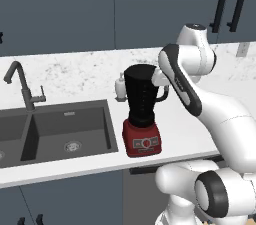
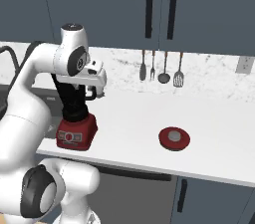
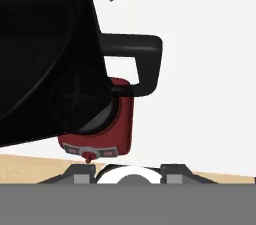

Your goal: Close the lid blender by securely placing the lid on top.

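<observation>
The blender (image 1: 142, 109), a black translucent jar on a red boxy base, stands on the white counter near the sink with its top uncovered. My gripper (image 2: 97, 90) hovers beside the jar's rim, over the side handle (image 3: 145, 54). In the hand view the gripper (image 3: 129, 170) is open, its fingertips (image 3: 82, 170) wide apart with nothing between them, looking down into the jar (image 3: 45, 44) and at the red base (image 3: 122, 124). The lid (image 2: 174, 138), a round red cap with a grey knob, lies flat on the counter well to the right of the blender (image 2: 74, 136), apart from the gripper.
A small white soap bottle (image 1: 120, 87) stands just behind the blender. The dark sink (image 1: 60, 129) and faucet (image 1: 22, 86) are to its left. Several utensils (image 2: 162, 67) hang on the back wall. Open counter (image 2: 134, 118) lies between blender and lid.
</observation>
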